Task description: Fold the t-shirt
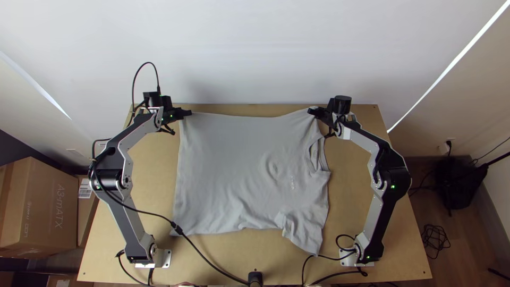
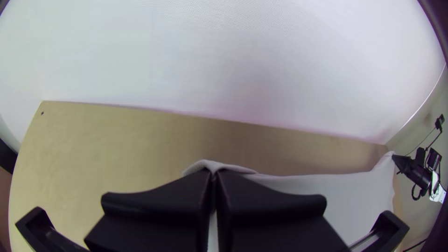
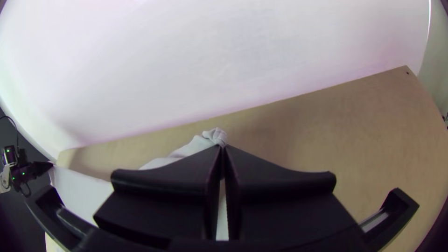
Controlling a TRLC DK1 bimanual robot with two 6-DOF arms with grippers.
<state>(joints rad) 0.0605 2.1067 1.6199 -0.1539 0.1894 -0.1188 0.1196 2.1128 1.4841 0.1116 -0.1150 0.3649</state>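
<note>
Taking the table (image 1: 353, 175) in the top view as a clock, with 12 at the far edge, the shirt (image 1: 228, 159) lies spread in the middle, its hem (image 1: 178, 180) toward 9 and its collar (image 1: 314, 154) toward 2. The left gripper (image 1: 188, 112), near 11, is closed on the far hem corner; the right gripper (image 1: 310, 110), near 1, is closed on cloth of the far shoulder side. I think the next move is to let go of this far edge. The right gripper seems to pinch only a small bunched tip, so a fast pull could make it slip out. If the two grippers do not travel equally, a later fold will probably become crooked. The near sleeve (image 1: 305, 228), at 5, is rumpled, and its creases could be trapped under the upper layer. The black cable (image 1: 204, 259) crosses the corner at 8; it might catch or drag the cloth there, though I cannot tell if it touches. As for writing, there is small pale print (image 1: 291, 182) on the shirt below the collar, larger print on the box (image 1: 37, 207) at 9, and a white label (image 1: 85, 188) beside it.
</note>
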